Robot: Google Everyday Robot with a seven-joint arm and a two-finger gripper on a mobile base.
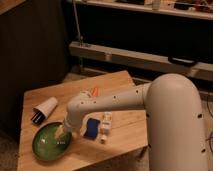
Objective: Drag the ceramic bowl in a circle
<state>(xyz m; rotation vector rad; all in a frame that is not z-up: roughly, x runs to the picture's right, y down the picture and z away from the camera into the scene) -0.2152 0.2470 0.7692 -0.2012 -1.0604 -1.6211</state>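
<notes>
Camera view, item list.

- **Ceramic bowl** (47,146): is sitting at the front-left corner of the wooden table (125,129), green glaze facing up, close to the table's edge.
- **Gripper** (62,131): is reaching down at the bowl's right-hand rim. Whether it is spread or pinching the rim cannot be told. It is probably seeking purchase on the rim so the bowl slides flat rather than lifts.
- **White paper cup** (44,109): is lying on its side just behind the bowl, likely crowding a wide circle.
- **Blue packet** (91,128) and **white box** (105,127): are lying just right of the bowl under the arm, narrowing that side too.
- **Orange item** (95,91): is peeking out behind the arm, well apart.
</notes>
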